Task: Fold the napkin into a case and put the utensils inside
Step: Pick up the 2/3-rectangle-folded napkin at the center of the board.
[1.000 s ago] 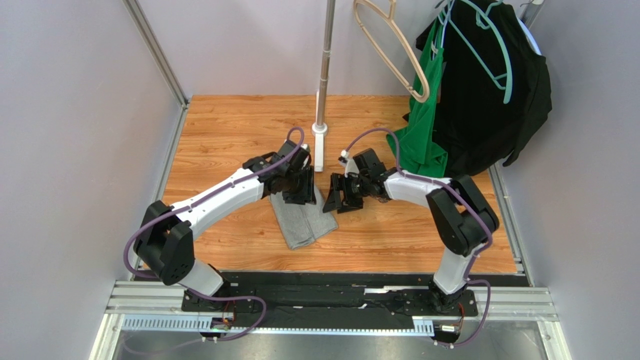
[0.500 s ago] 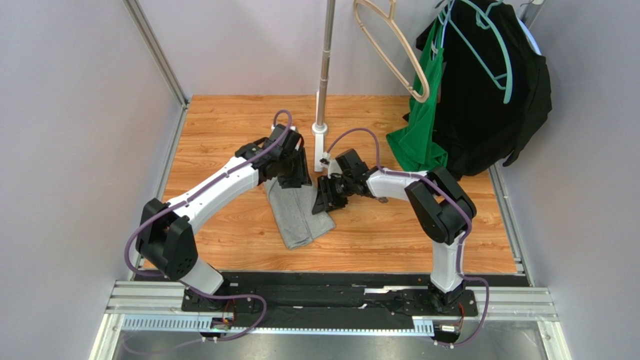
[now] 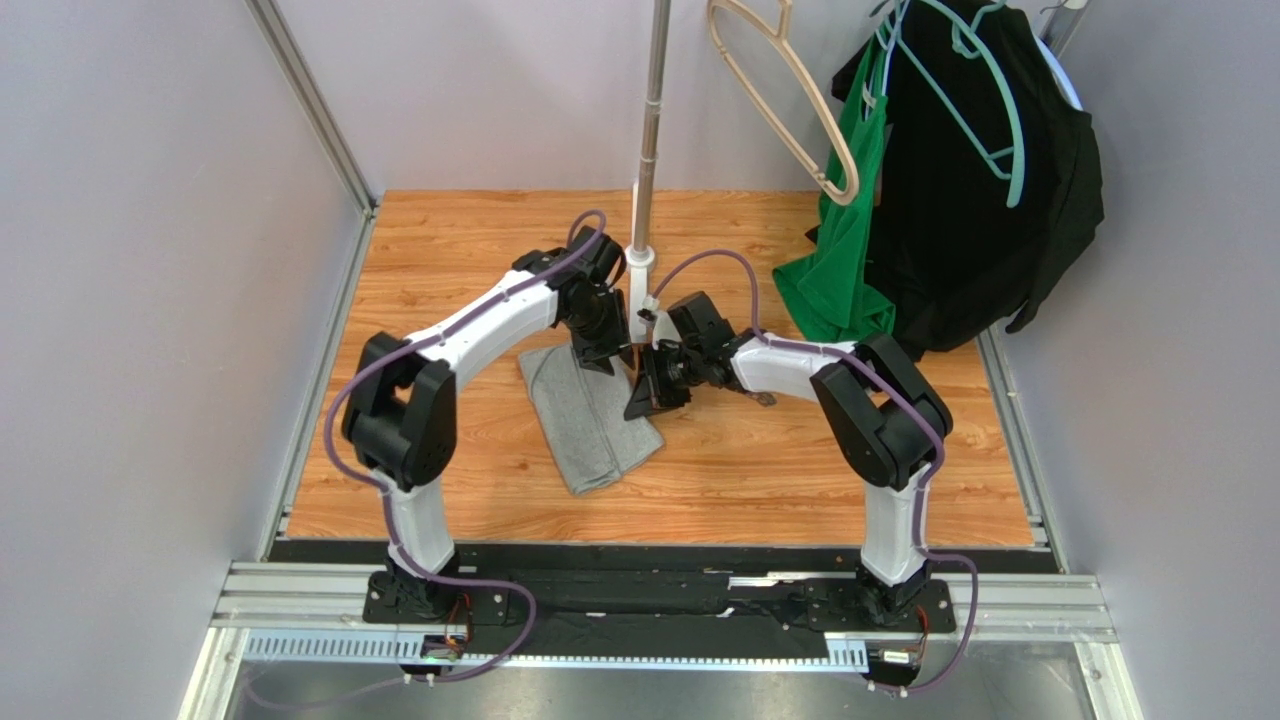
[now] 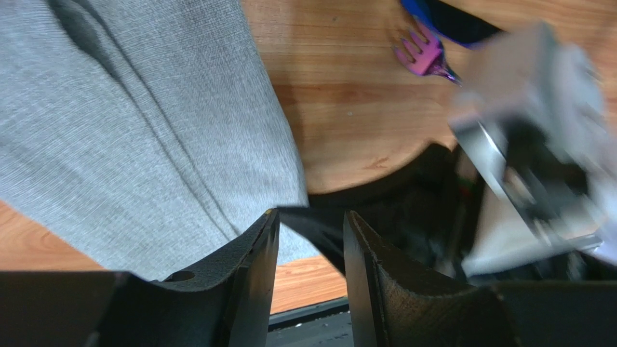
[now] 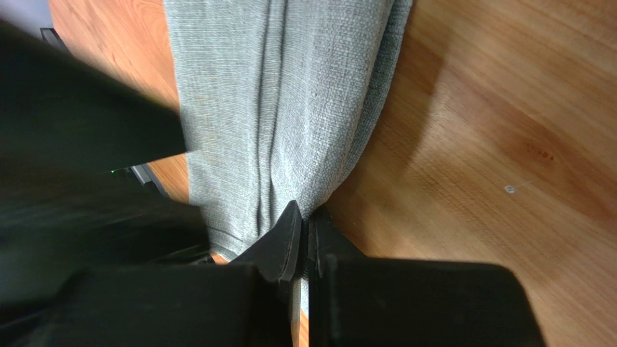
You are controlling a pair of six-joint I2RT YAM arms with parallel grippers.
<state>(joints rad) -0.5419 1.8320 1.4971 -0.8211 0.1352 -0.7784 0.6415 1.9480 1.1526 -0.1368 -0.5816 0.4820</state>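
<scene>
Grey napkin (image 3: 589, 431) pinched by right end effector (image 5: 305, 218).

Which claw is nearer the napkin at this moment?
Right. The right claw is shut on the napkin, pinching its edge; the left claw hangs open above its far end.

Bright, even overhead light, soft shadows on the surface (image 3: 436, 255). My right arm (image 4: 532, 123) blurs in the left wrist view; napkin (image 4: 130, 123) weave sharp.
</scene>
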